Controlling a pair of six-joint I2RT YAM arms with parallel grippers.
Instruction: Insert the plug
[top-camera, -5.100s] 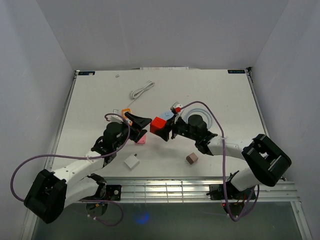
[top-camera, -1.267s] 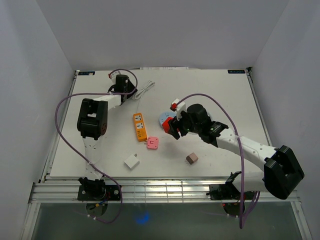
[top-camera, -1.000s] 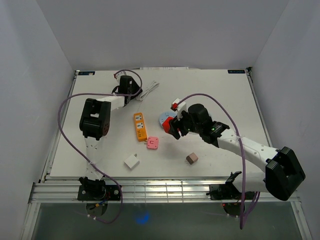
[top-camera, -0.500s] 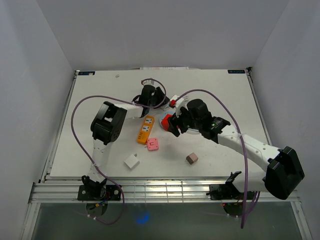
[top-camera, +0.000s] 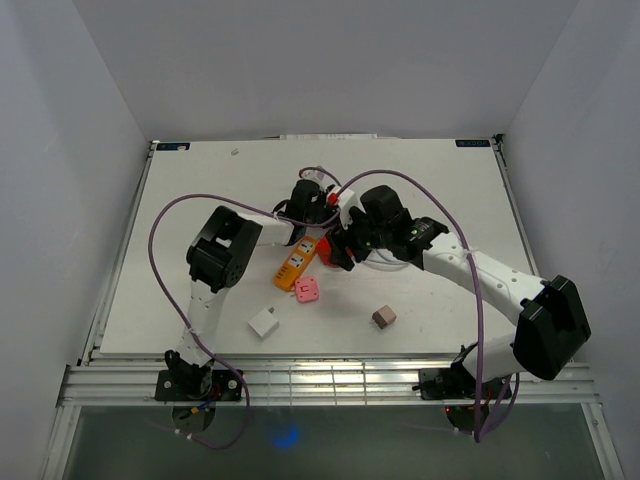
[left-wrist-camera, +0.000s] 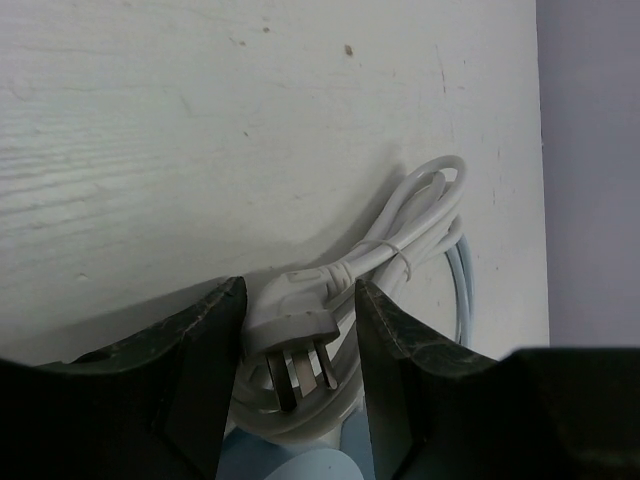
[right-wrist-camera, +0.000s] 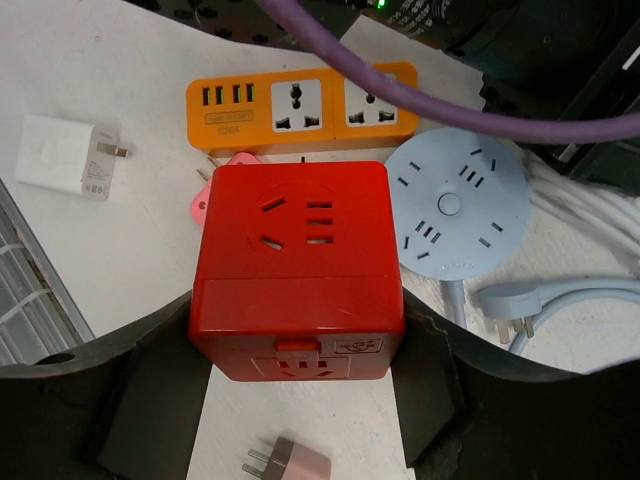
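L gripper (left-wrist-camera: 298, 312) was clamped on the white plug (left-wrist-camera: 288, 318), sat right between its jaws. Prongs pointed back twd the wrist, cord (left-wrist-camera: 420, 215) trailing past the tips. R gripper (right-wrist-camera: 297, 345) squeezed the red socket cube (right-wrist-camera: 296, 250), holes up, just beside the L jaws.

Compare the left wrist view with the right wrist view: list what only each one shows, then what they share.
Left wrist only: the left gripper clamped on a white three-pin plug, prongs visible. Right wrist only: the right gripper holding a red socket cube, plus an orange power strip, white charger, pink adapter and small brown adapter. Both: the white table, the white cord bundle, and apparently the pale blue round socket.
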